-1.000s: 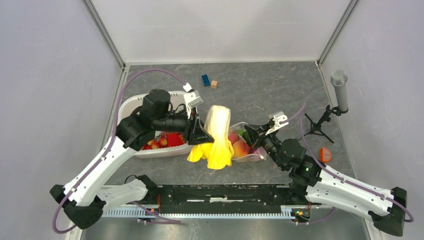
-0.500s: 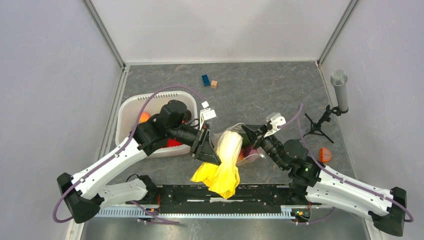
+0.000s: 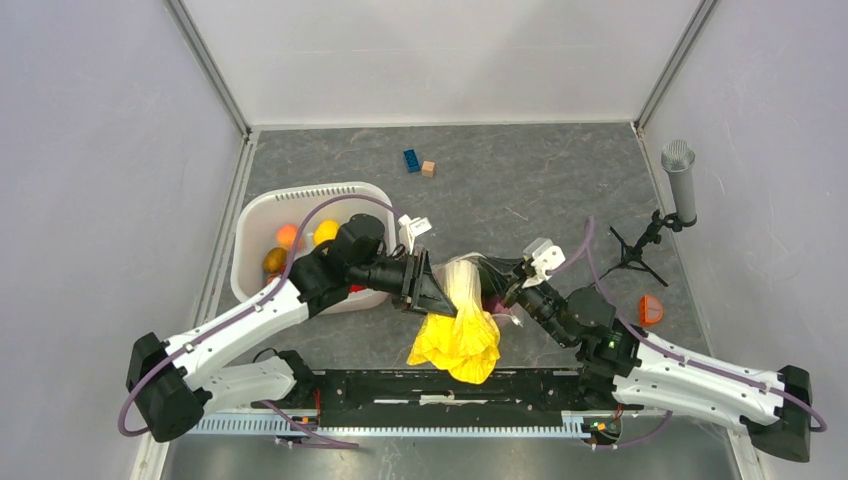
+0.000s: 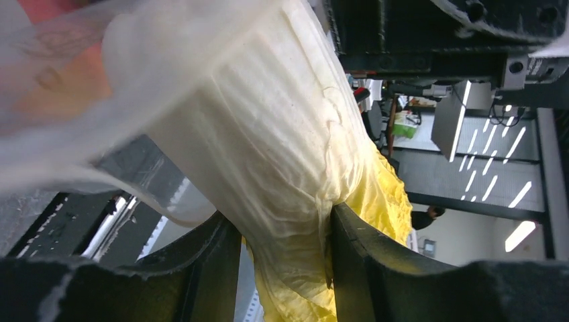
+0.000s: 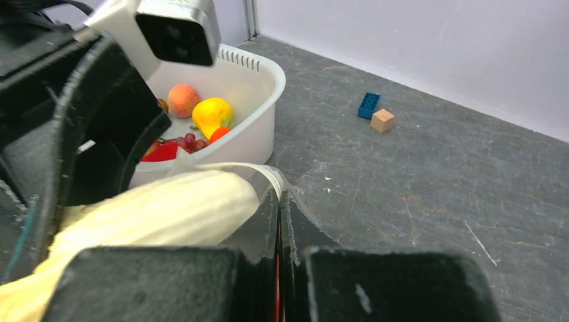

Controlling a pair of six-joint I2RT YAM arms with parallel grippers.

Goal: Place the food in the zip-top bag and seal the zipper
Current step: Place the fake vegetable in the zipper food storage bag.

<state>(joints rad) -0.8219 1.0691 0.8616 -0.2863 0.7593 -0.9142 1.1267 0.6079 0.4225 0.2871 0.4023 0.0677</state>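
Left jaws: clamped on the yellow piece (image 3: 462, 330) at its waist.
Right jaws: closed, pinching the bag (image 5: 268, 180) by its rim.
Change: the left arm has moved a little lower beside the bag. The piece's pale end now pokes into the bag mouth, and its frilly end hangs over the desk (image 3: 540, 190).
Hidden: the bag is mostly behind the piece and arms; I cannot make out the zipper.

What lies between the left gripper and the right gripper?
The yellow toy vegetable, clamped in the left gripper, reaches toward the right gripper; top view shows it.
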